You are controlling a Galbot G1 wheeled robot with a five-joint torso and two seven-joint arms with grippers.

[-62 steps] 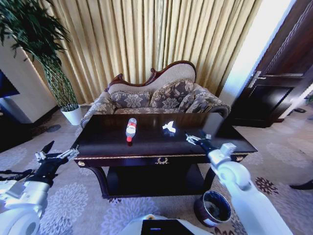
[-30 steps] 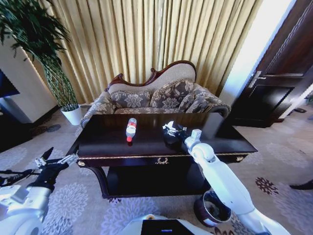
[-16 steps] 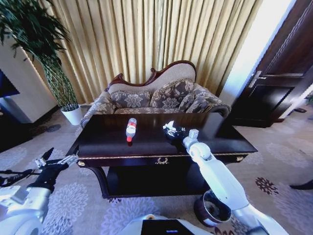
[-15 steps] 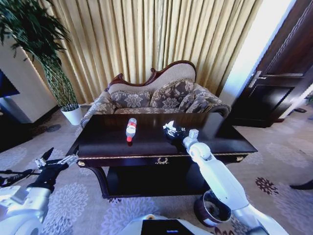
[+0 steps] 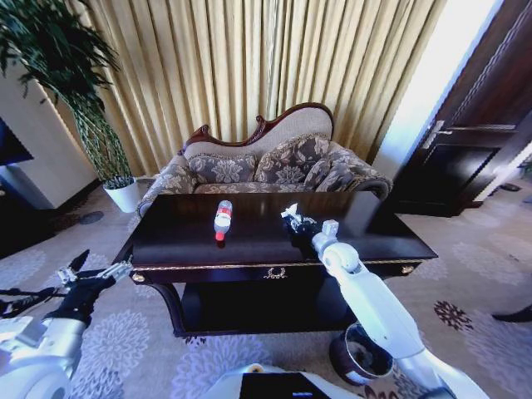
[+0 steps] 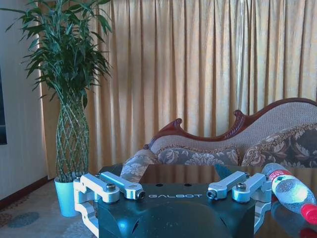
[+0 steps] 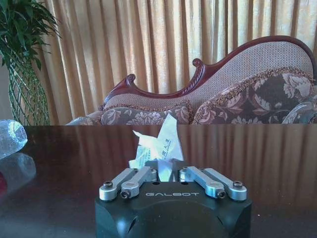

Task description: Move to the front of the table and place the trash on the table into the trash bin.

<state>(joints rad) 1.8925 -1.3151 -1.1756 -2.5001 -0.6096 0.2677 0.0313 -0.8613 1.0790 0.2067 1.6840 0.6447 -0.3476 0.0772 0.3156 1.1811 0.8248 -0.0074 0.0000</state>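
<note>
Glossy dark table (image 5: 249, 241), right gripper (image 7: 167, 173) pinching crumpled white paper (image 7: 157, 145)

Trash bin (image 5: 362, 353) partly hidden behind right arm; bottle (image 6: 291, 192) cap cut by frame edge.

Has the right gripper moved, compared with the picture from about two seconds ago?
Yes. The right gripper has gone toward the robot's left and farther along the table, from near its front right edge to the white crumpled paper.

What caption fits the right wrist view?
Right claw shut on white crumpled paper on the dark table.
</note>
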